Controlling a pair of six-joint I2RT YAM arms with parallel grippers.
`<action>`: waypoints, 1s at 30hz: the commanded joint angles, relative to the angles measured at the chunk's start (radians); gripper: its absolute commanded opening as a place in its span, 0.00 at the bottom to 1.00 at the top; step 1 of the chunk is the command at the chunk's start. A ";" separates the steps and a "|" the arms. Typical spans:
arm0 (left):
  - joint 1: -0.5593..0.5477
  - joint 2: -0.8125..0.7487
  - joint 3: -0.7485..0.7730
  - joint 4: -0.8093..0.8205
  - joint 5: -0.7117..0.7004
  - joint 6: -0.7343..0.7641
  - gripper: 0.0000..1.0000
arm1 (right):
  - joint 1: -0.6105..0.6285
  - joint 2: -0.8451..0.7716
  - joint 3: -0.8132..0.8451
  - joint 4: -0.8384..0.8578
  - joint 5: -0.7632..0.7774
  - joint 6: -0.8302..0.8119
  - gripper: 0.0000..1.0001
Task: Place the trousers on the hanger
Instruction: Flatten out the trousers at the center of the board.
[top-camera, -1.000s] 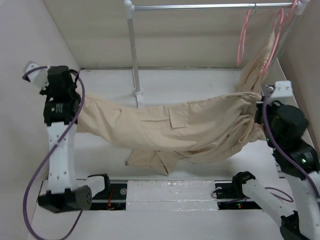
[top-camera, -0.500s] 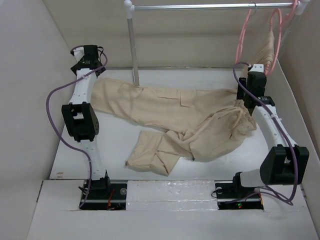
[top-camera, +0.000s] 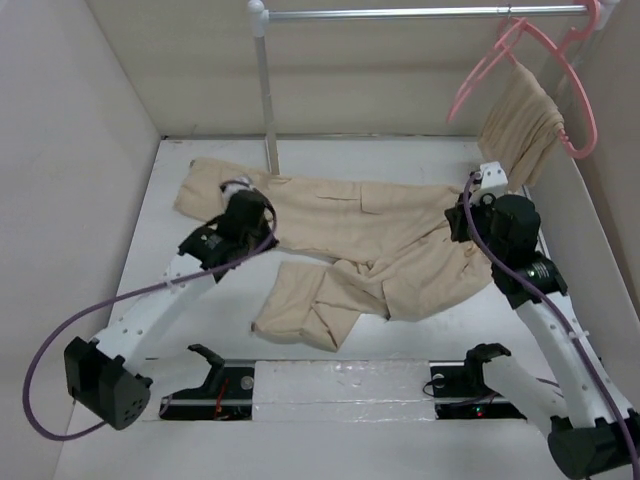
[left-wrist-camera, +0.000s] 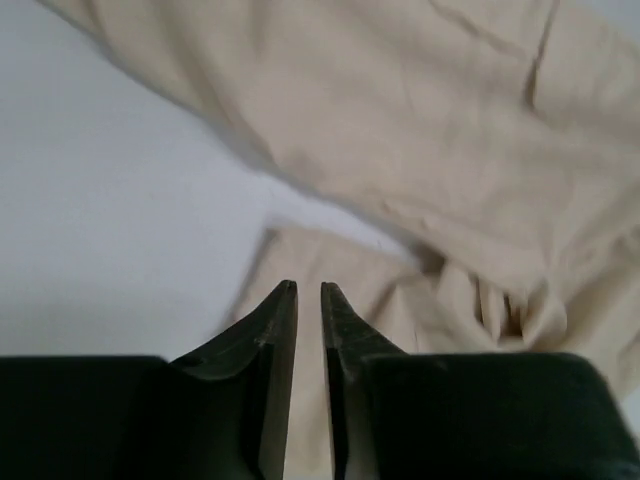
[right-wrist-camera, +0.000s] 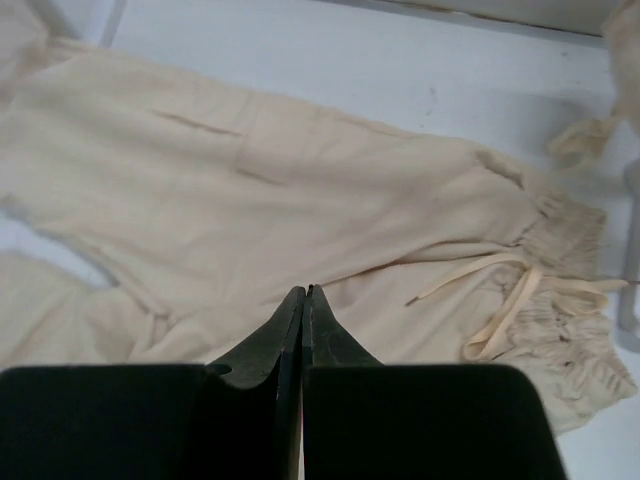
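Note:
The pale beige trousers lie spread on the white table, one leg reaching to the far left and the other folded toward the front. They also show in the left wrist view and the right wrist view. The empty pink hanger hangs tilted on the rail at the back right. My left gripper hovers over the left leg, empty, with a narrow gap between its jaws. My right gripper is above the waistband end, shut on nothing.
A smaller beige garment hangs on a second pink hanger at the back right. The rail's upright pole stands just behind the trousers. Beige walls close in on the left and right. The drawstring lies loose at the waistband.
One second ago both grippers held the trousers stretched in the air. They then lowered them to the table. Now both have let go and moved in low over the trousers, and the hangers have swung.

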 joint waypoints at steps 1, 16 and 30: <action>-0.219 -0.046 -0.096 -0.178 -0.049 -0.209 0.14 | 0.052 -0.072 -0.058 -0.092 -0.130 -0.042 0.00; -0.711 -0.273 -0.443 -0.361 0.029 -1.362 0.57 | 0.150 -0.193 -0.121 -0.278 -0.231 -0.093 0.33; -0.683 -0.386 -0.670 -0.217 -0.126 -1.635 0.54 | 0.170 -0.200 -0.132 -0.341 -0.285 -0.117 0.33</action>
